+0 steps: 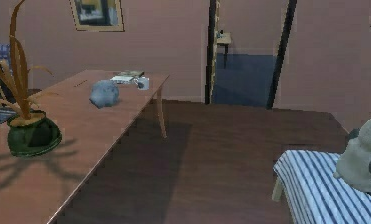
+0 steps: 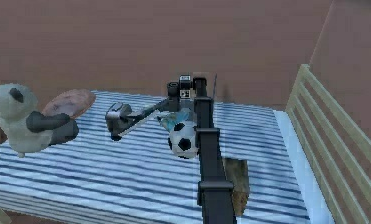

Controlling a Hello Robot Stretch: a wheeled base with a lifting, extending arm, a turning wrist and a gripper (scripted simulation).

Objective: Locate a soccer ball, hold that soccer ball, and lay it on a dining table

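Where arm (image 2: 205, 160) is stretched over striped bed (image 2: 113, 178), soccer ball (image 2: 183, 141) is seen lying on bed, just beside arm. Gripper (image 2: 115, 127) is seen over bed's middle, near ball; its state cannot be told, nor whether anything is held. Plush toy (image 2: 21, 118) and pink pillow (image 2: 69, 103) are laid on bed toward arm side view's left. Wooden table (image 1: 93, 135) with potted plant (image 1: 31, 128) is seen across floor from bed.
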